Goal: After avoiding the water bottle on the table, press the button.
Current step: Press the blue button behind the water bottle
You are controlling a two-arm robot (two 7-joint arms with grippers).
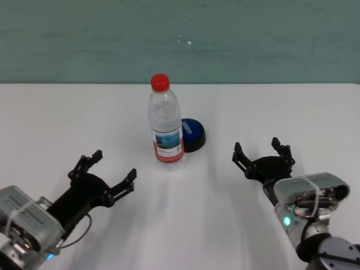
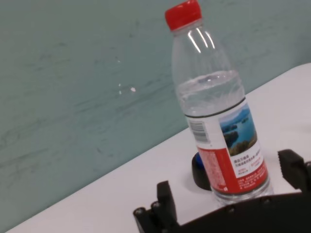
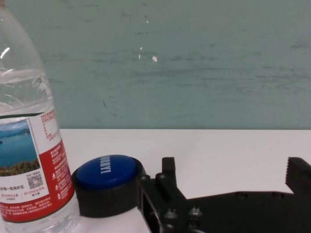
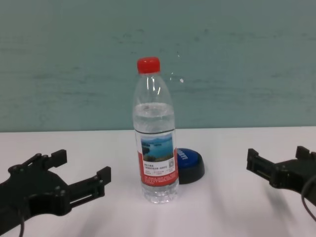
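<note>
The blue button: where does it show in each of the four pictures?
Head: button centre, behind-right of the bottle.
Chest: centre, right of the bottle.
Left wrist: only a sliver past the bottle.
Right wrist: beside the bottle.
Shared landmark: the bottle.

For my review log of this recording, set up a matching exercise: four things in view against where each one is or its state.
Things:
1. water bottle
2. button
3. left gripper
4. right gripper

Places or states:
A. open, near the table's left side
B. upright, red cap on
C. open, on the right
D. behind the bottle, partly hidden

Pairs: 1-B, 2-D, 3-A, 4-C
</note>
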